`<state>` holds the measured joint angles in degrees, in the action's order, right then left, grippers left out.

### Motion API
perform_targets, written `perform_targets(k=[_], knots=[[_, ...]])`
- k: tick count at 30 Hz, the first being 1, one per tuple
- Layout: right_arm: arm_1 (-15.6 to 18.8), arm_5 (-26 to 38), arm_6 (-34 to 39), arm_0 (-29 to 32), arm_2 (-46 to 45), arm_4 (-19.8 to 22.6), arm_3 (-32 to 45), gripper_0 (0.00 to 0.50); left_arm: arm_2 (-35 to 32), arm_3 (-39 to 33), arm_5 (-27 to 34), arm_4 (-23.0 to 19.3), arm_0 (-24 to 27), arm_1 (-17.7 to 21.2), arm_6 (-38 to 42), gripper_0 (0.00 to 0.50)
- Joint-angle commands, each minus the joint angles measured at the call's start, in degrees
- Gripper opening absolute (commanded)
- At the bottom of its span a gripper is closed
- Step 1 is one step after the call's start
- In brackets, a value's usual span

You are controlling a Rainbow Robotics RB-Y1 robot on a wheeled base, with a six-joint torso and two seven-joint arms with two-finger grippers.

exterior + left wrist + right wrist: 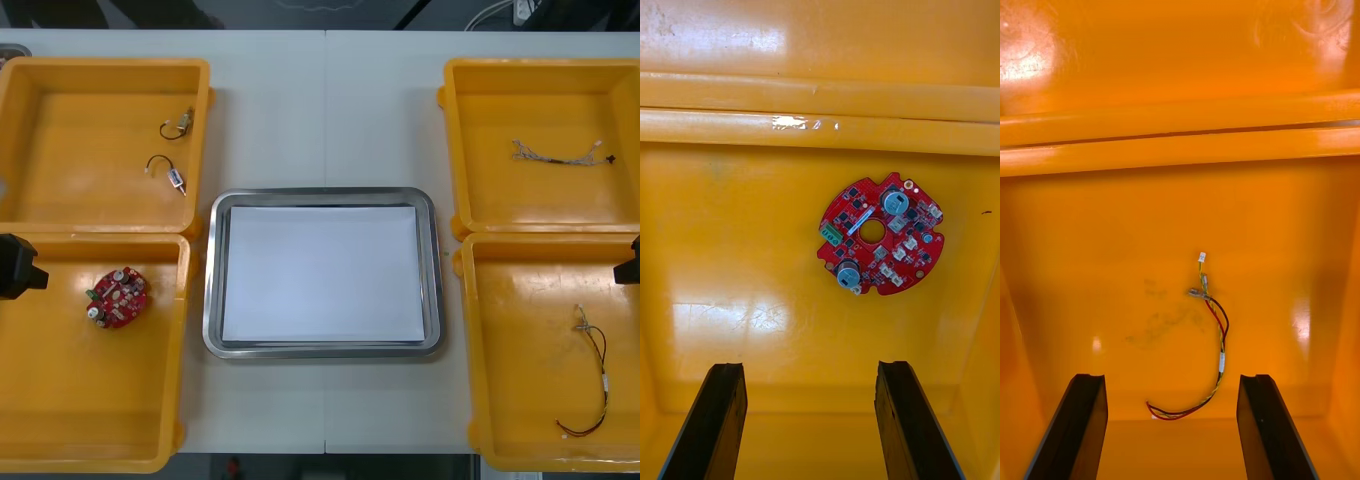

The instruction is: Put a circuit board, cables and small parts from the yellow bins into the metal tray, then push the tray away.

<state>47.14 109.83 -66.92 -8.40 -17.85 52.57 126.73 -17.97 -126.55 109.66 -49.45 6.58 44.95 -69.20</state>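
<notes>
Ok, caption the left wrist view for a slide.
Open left gripper over a yellow bin holding a round red circuit board.

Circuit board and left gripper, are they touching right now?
Apart. The left wrist view shows the left gripper open and short of the circuit board, with bare bin floor between them.

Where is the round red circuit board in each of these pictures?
Front view: round red circuit board in the near left yellow bin.
Left wrist view: on that bin's floor, beyond the open left hand.
Right wrist view: the near right yellow bin instead, holding a red and yellow cable.
Shared landmark: the left bin's far rim, just beyond the board.
</notes>
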Motion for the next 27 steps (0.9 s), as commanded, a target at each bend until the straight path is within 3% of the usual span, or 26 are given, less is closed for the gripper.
perform_targets(k=[1,17,18,20,27], knots=[[1.4,0.2,1.8,-0.1,-1.8,0.4,0.4,0.5,-1.5,-1.6,0.3,-0.4,-1.0,2.3,-0.7,0.5],[0.8,0.2,1.4,1.7,-1.9,-0.3,-0.2,0.5,-1.5,-1.6,0.3,-0.4,-1.0,2.3,-0.7,0.5],[0.5,0.2,1.4,2.1,-2.2,-0.3,-0.2,0.5,0.0,-0.6,0.3,-0.6,-3.1,0.0,-0.5,0.5],[0.5,0.2,1.4,2.7,-2.7,-0.2,-0.1,0.5,0.0,-0.5,0.3,-0.3,-3.5,-0.9,-0.5,0.5],[0.5,-1.1,0.3,7.3,-4.4,0.2,0.7,0.5,0.1,-0.6,-1.0,0.3,-3.0,-1.5,-0.4,0.5]])
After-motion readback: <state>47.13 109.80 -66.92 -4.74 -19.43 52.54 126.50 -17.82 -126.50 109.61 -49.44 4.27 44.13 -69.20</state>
